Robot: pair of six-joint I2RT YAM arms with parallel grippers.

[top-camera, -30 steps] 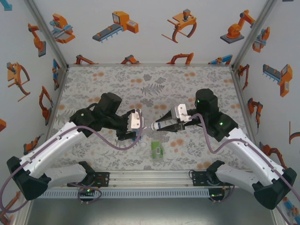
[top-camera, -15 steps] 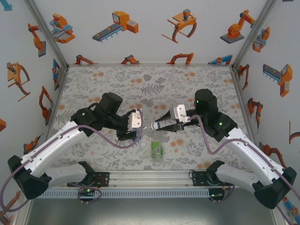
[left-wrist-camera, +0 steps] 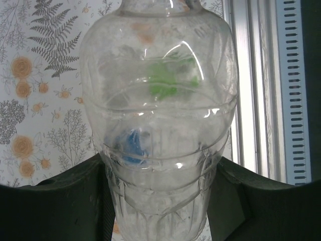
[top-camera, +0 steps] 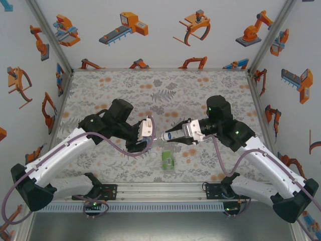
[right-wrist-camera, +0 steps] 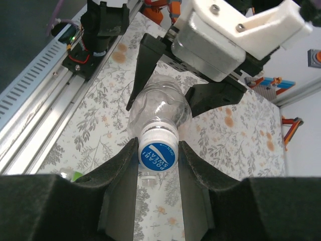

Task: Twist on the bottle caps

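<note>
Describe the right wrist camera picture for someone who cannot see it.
The right gripper pinches a blue-topped bottle cap at the mouth of a clear bottle, which the left gripper holds from the opposite side. Below is a floral table.

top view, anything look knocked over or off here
Nothing looks spilled or damaged. The clear bottle is held sideways in the air by the left gripper, with the right gripper shut on its blue-topped cap. The green-labelled bottle sits on the table; whether it is upright, I cannot tell.
</note>
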